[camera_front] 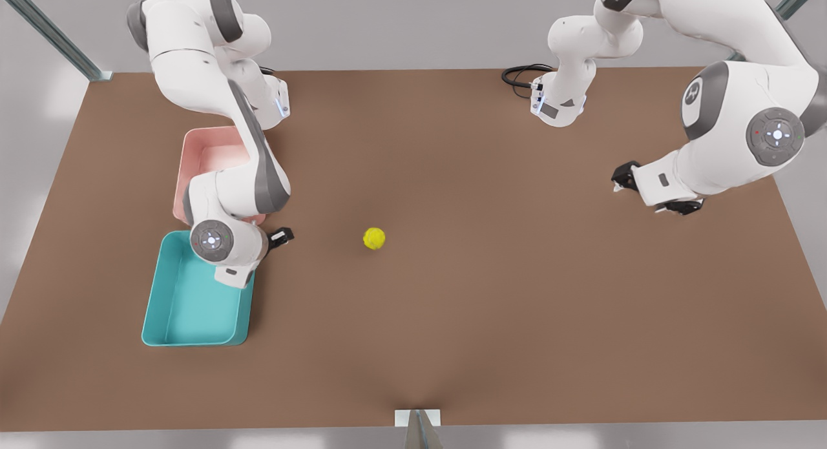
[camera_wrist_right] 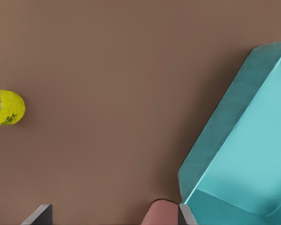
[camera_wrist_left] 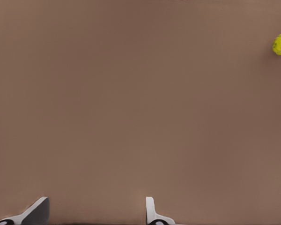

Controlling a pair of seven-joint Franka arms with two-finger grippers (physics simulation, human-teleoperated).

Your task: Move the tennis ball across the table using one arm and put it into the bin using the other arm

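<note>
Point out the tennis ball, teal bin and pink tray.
tennis ball (camera_front: 374, 238): front view, middle of its fuzzy yellow-green surface.
teal bin (camera_front: 194, 307): front view, bare floor of the bin.
pink tray (camera_front: 216, 153): front view, bare inner floor beside the arm.

Right gripper (camera_front: 282, 236) low — fingers (camera_wrist_right: 37, 215) apart, left gripper (camera_front: 652, 197) likewise

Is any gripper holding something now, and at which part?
Nothing is held. The ball lies free on the table; the right gripper and left gripper are open.
</note>
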